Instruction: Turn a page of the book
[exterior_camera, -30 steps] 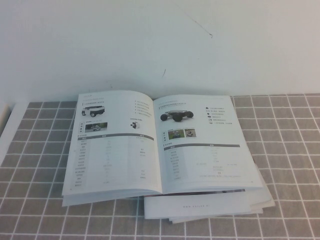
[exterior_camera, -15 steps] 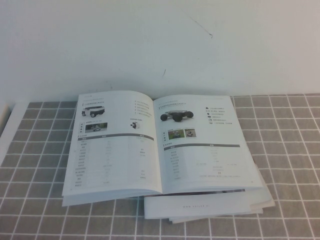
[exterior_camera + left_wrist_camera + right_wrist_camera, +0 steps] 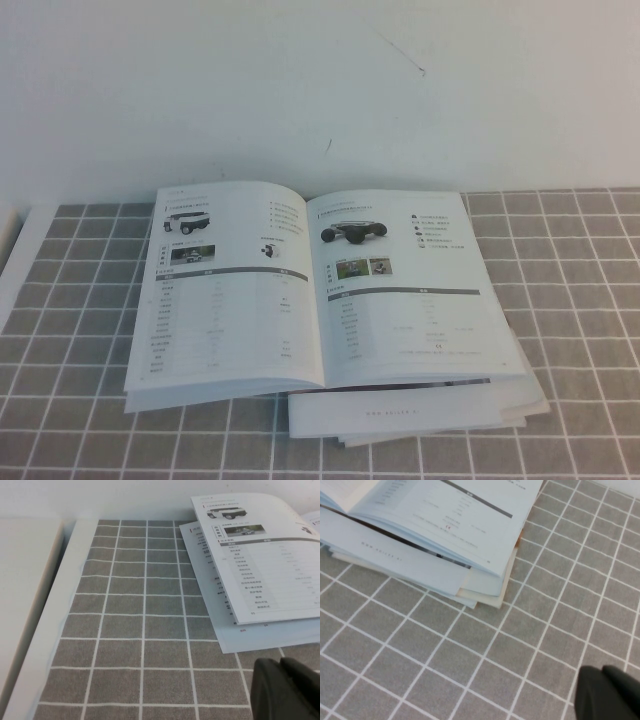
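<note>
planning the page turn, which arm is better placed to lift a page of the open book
Probably right: the right pincer sits near the free corner of the large white glossy softcover book, which overhangs there; the left pincer faces edges lying flat.

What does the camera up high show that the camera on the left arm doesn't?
Only the high view shows both open pages of the book, the right-hand page with its vehicle photo, and the stack of booklets under the book's near right corner. Neither gripper appears there.

Only the left wrist view shows the left gripper, low over the mat near the book's left corner, and the white table edge.

Both show the book's left page and the grey checked mat.
</note>
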`<act>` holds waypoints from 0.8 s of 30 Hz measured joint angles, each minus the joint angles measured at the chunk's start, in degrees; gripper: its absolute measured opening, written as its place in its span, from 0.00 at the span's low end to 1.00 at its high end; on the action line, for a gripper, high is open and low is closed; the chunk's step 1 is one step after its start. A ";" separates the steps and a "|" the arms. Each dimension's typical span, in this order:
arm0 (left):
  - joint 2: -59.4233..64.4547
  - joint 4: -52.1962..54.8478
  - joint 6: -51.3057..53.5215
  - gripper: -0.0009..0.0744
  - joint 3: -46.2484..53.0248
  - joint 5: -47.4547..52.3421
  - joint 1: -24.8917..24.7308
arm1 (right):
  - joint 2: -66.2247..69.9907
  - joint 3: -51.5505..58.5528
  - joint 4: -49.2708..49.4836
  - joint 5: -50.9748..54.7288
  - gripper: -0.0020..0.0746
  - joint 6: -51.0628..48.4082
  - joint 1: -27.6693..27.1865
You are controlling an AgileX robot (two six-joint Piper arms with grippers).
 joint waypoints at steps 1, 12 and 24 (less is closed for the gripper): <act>0.00 0.08 -0.05 0.01 0.00 0.00 0.00 | 0.00 0.00 0.00 0.00 0.02 0.00 0.00; -0.13 0.91 0.14 0.01 -0.10 0.17 0.00 | 0.00 0.00 0.00 0.00 0.02 0.00 0.00; -0.24 0.91 0.32 0.01 -0.10 0.26 0.00 | 0.00 0.00 0.00 0.00 0.02 0.00 0.00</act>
